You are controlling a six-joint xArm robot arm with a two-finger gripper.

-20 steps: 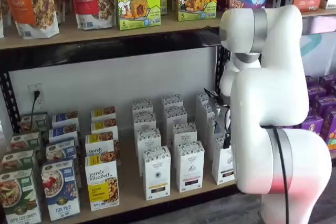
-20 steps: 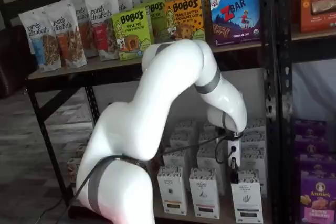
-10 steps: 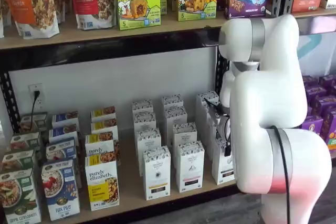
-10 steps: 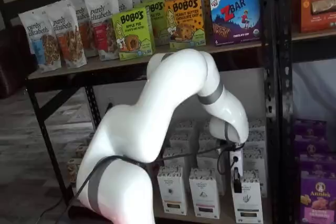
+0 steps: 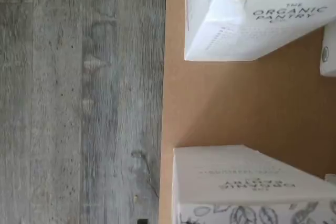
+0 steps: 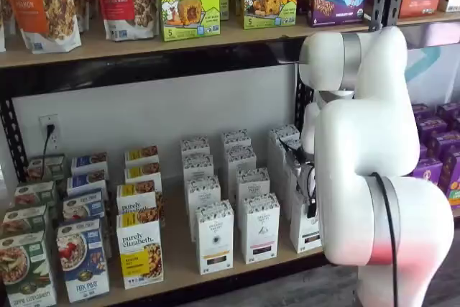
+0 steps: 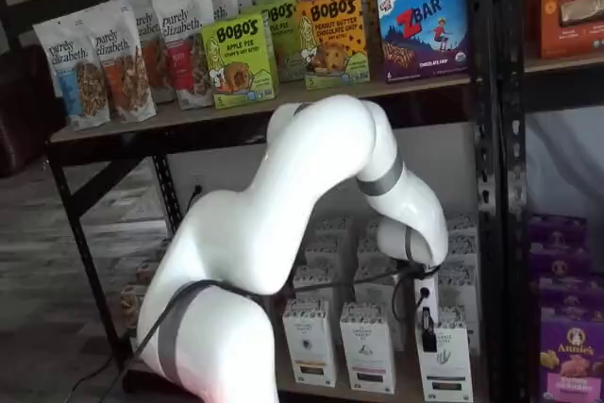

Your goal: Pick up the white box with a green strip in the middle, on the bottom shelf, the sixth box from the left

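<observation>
The white box (image 6: pixel 305 226) stands at the right end of the front row on the bottom shelf (image 6: pixel 176 253), partly hidden by my arm. In a shelf view it shows fuller (image 7: pixel 444 367), with a speckled top band. My gripper (image 7: pixel 428 341) hangs right at this box's top front; only one black finger shows side-on, so I cannot tell its state. In a shelf view the gripper (image 6: pixel 311 210) is a dark strip at the arm's edge. The wrist view shows two white Organic Pantry boxes (image 5: pixel 252 19) (image 5: pixel 241 182) on the shelf board (image 5: pixel 236 103).
Two more white speckled boxes (image 6: pixel 215 236) (image 6: pixel 259 227) stand left of it, with rows behind. Purely Elizabeth boxes (image 6: pixel 139 249) and blue cereal boxes (image 6: pixel 82 258) are further left. A black upright (image 7: pixel 486 186) stands close on the right. Grey floor (image 5: pixel 79 98) lies below the shelf edge.
My arm has lowered and the gripper has come down from above the front right white box to its top edge.
</observation>
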